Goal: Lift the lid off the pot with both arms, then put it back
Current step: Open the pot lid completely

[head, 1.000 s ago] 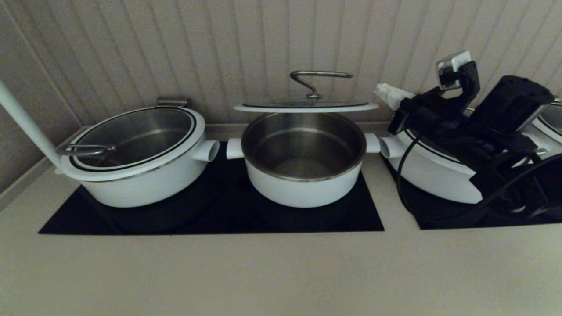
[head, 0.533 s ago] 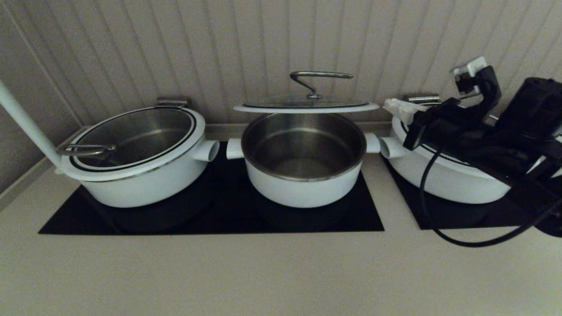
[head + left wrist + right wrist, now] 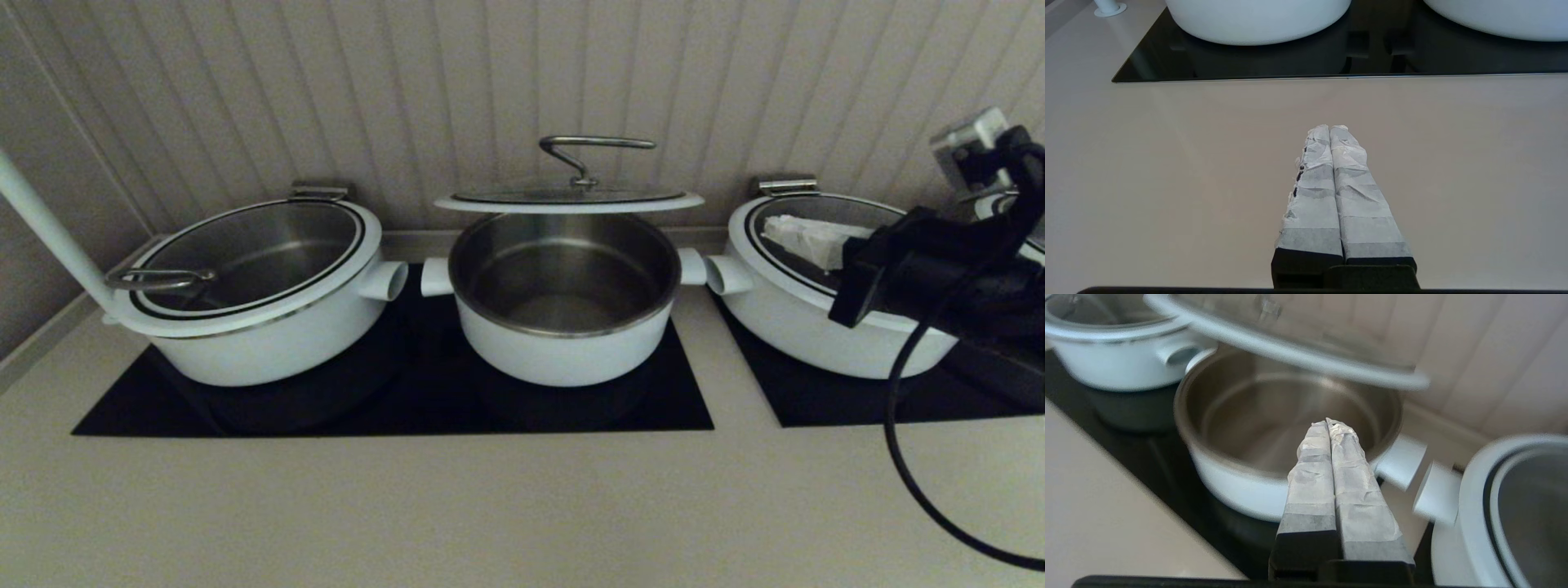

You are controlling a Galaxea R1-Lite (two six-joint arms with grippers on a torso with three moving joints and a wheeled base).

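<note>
Counter [image 3: 490, 506]: lid [image 3: 569, 198] propped over pot [image 3: 563, 327]; both claws pressed together, empty.

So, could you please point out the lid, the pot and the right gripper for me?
lid [image 3: 569, 200]: head view, front of its white rim.
pot [image 3: 563, 355]: head view, white outer wall at the front.
right gripper [image 3: 1329, 424]: right wrist view, tips of its shut fingers.

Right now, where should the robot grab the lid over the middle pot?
Probably by the curved steel handle at the centre of the lid. It stands up above the glass with a gap beneath it, so a tool could come from the front and close across the bar. The rim looks thin and flat, harder to pinch. The right tool, shut, is nearest, beside the pot.
</note>
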